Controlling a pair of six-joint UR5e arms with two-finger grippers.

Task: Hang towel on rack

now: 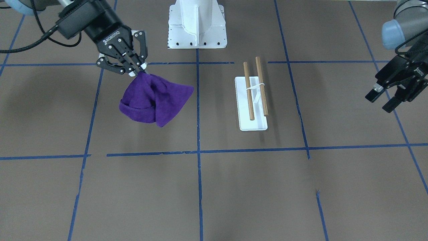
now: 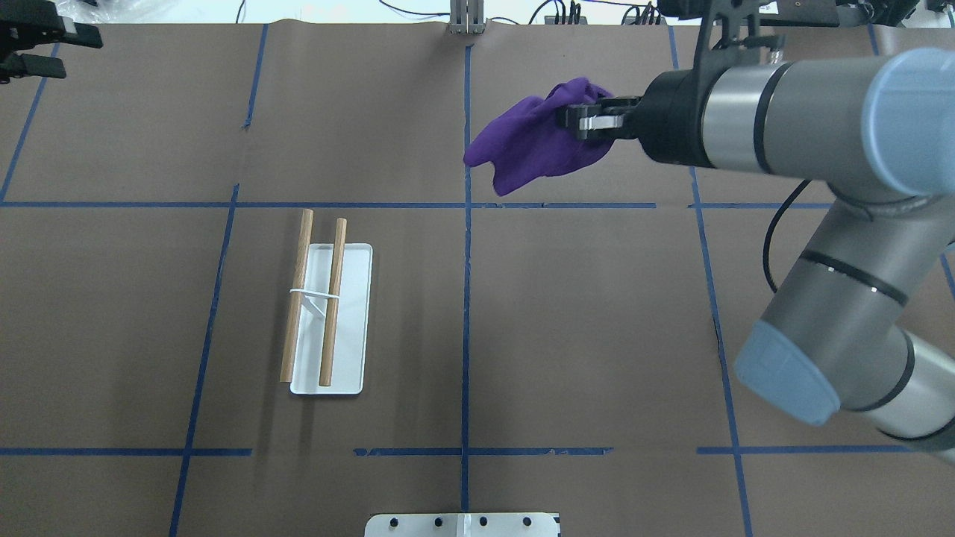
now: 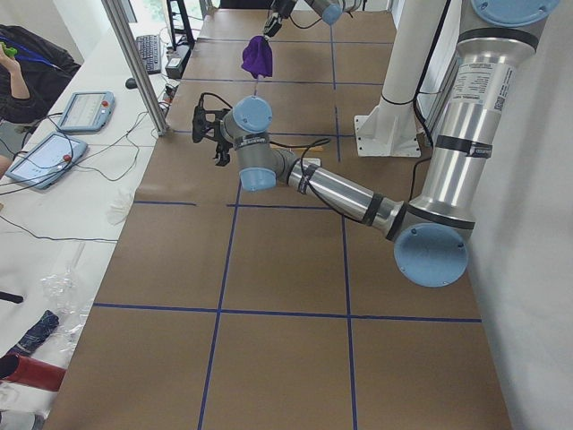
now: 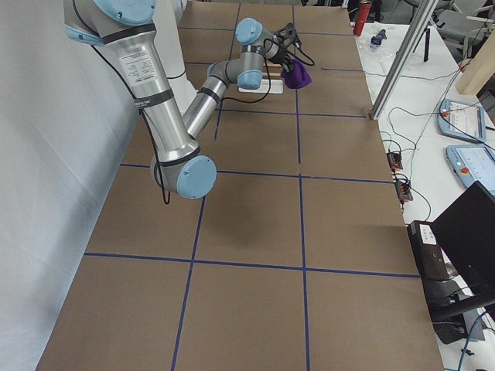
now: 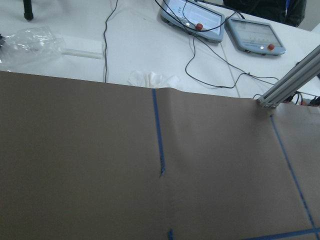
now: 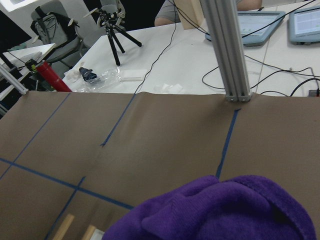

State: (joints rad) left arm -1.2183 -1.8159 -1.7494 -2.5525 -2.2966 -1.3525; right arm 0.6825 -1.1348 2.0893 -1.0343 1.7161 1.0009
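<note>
Right gripper (image 1: pixel 138 70): jaws clamped together on a top fold of the purple towel (image 1: pixel 153 100). The towel hangs bunched below the fingertips, raised off the bench (image 1: pixel 234 194) and casting a shadow on the brown surface. In the right wrist view the cloth fills the lower edge of the frame.

Rack (image 1: pixel 255 97): standing on the bench on its white base plate, its two wooden dowels lying parallel on the thin white support. It sits on the far side of a blue tape line (image 1: pixel 198 117) from the towel, well apart from it. The towel is not yet on the rack.

Left gripper (image 1: pixel 391 93): jaws apart, holding nothing, held above the bench at the robot's left end, well apart from the rack.

The white robot pedestal (image 1: pixel 197 26) is bolted at the bench edge, behind the rack and towel.
</note>
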